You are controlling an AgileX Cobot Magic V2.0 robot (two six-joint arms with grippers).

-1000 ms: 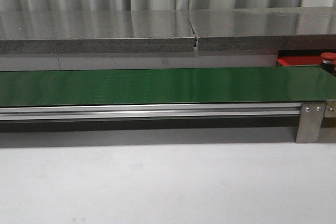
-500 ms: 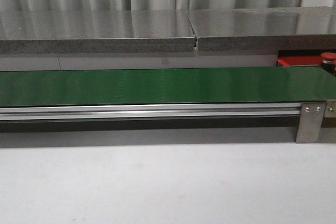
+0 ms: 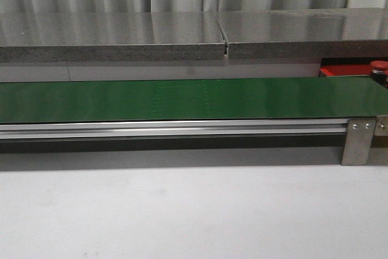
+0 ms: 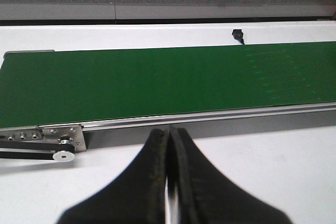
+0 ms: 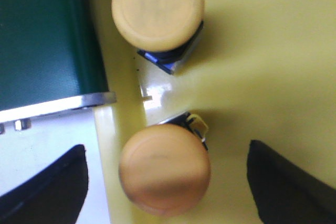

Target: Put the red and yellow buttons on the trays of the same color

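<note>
A white table (image 3: 194, 216) carries the long green belt (image 3: 182, 98).

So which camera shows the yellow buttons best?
The right wrist view. Two yellow buttons fill it, sitting in the yellow tray, the nearer one between the right gripper's open fingers. The front and left wrist views show no yellow buttons, only the green belt.

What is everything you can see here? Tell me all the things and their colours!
Belt: one, green, long, across the table.
Yellow buttons: two, yellow caps on dark bodies, in the yellow tray; the second sits between the right fingers.
Yellow tray: one, beside the belt's end.
Red buttons: two, red caps, far right edge, behind the belt.
Red tray: one, partly seen, by the red buttons.
Grey slabs: two, behind the belt.
Left gripper: black, shut, empty, before the belt.
Right gripper: black, open, over the yellow tray.
</note>
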